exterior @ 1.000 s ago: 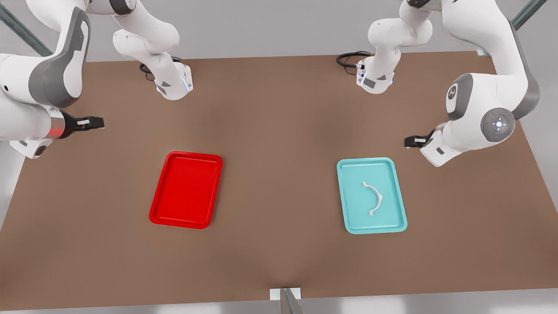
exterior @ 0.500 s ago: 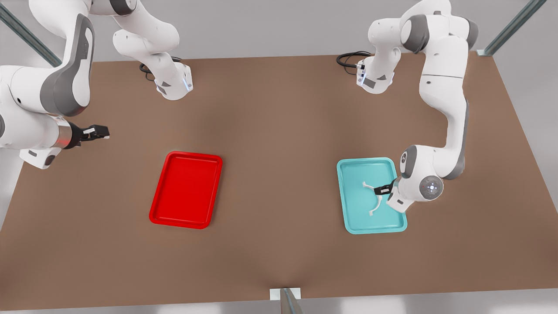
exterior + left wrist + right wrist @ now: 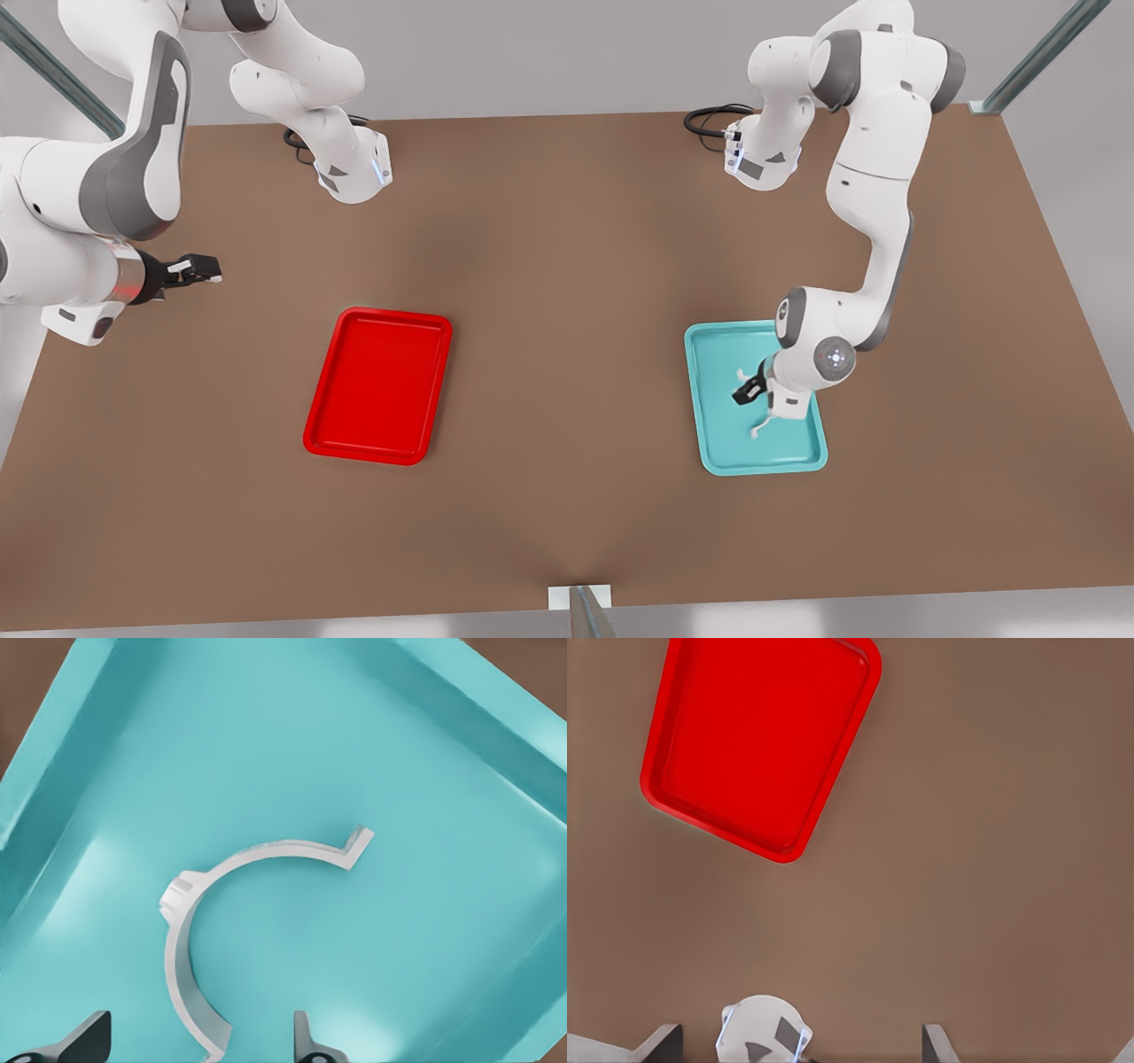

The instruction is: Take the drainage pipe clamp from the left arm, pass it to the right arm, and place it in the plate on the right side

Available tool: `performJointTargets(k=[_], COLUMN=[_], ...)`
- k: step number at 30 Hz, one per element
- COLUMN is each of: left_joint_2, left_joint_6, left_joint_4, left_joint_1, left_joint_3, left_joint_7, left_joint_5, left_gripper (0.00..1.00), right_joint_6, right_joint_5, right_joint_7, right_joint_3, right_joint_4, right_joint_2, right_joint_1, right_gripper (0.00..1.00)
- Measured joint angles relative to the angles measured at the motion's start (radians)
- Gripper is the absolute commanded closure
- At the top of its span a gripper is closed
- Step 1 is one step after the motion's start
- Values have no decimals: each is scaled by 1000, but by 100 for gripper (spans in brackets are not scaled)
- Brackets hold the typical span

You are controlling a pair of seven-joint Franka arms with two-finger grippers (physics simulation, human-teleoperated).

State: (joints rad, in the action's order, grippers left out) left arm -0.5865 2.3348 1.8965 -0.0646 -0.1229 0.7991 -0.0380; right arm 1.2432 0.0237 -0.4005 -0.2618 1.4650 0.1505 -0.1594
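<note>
The white drainage pipe clamp (image 3: 759,429) lies flat in the teal tray (image 3: 716,424) on the front view's right. My left gripper (image 3: 747,390) hangs low over it, open, and covers its middle in the front view. In the left wrist view the clamp (image 3: 257,850) curves across the teal tray (image 3: 399,771), with one end lying between the open left gripper's (image 3: 197,1045) fingertips. The red plate (image 3: 378,385) sits on the front view's left, with nothing in it. My right gripper (image 3: 208,268) waits open above the table beyond that plate; its wrist view looks down on the red plate (image 3: 762,735).
Both arm bases (image 3: 354,168) (image 3: 762,159) stand at the table's far edge with black cables beside them. A small post (image 3: 580,611) sits at the near edge's middle. Bare brown tabletop separates the two trays. The right wrist view catches an arm base (image 3: 764,1032).
My left arm swung down from the table's side onto the teal tray, then slid further over the clamp. My right gripper drifted slightly toward the table's middle and now holds still.
</note>
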Motion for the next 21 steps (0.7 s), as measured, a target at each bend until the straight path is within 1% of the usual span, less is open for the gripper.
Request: performJointTargets(k=[3, 4, 5, 6, 10, 11, 12, 13, 15, 19, 21], left_joint_2=[-11, -17, -22, -25, -36, -36, -37, -37, -35, -33, -23], left_joint_6=[28, 37, 45, 52, 71, 74, 76, 78, 81, 81, 73], left_joint_4=[0, 0, 0, 0, 0, 0, 0, 0, 0, 1, 1], left_joint_1=[10, 11, 12, 12, 12, 12, 12, 13, 20, 21, 23], left_joint_3=[0, 1, 1, 1, 0, 1, 1, 1, 1, 1, 0], left_joint_7=[60, 78, 96, 112, 168, 180, 192, 203, 223, 257, 272], left_joint_5=[6, 8, 12, 16, 22, 23, 23, 24, 25, 26, 28], left_gripper=[0, 6, 20, 32, 32, 35, 44, 46, 48, 48, 54], right_joint_6=[-1, -1, -2, -2, -2, -3, -3, -3, -4, -4, -4], right_joint_5=[-4, -6, -7, -8, -11, -11, -12, -14, -18, -23, -24], right_joint_7=[-5, -6, -8, -9, -13, -14, -15, -16, -18, -20, -21], right_joint_3=[0, 0, -1, -1, -1, -1, -1, -1, -1, -1, -1], right_joint_4=[0, 2, 4, 5, 6, 6, 7, 9, 11, 12, 12], right_joint_2=[1, 1, 1, 1, 1, 1, 1, 1, 1, 1, 1], right_joint_1=[5, 6, 6, 6, 6, 6, 6, 8, 16, 20, 19], right_gripper=[0, 0, 0, 0, 0, 0, 0, 0, 0, 0, 0])
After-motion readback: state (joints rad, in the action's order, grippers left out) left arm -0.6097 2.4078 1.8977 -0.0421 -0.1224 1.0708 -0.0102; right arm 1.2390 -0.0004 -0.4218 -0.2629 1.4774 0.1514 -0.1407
